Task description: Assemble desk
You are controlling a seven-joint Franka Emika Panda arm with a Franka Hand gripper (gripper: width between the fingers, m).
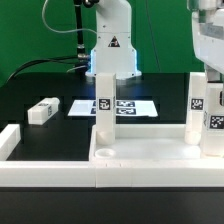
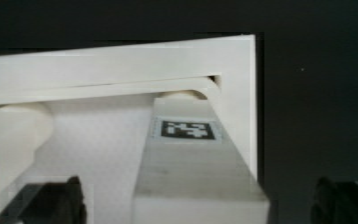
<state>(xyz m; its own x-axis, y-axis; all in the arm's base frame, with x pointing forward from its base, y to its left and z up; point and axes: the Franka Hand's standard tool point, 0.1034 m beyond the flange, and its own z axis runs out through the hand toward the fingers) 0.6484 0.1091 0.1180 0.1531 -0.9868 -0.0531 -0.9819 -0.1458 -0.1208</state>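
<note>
While the white, raised-rim desk panel (image 1: 150,152) lies at six o'clock in the exterior view, square leg posts (image 1: 104,105) with black-white tags stand upright on it. At three o'clock the gripper (image 2: 197,198) straddles one, jaws wide.

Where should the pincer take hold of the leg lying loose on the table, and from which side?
Take the leg at mid-length, across its two long side faces, coming straight down from above. It lies flat on the table, so only its top and sides are free. It is narrow across, and nothing stands close beside it.
</note>
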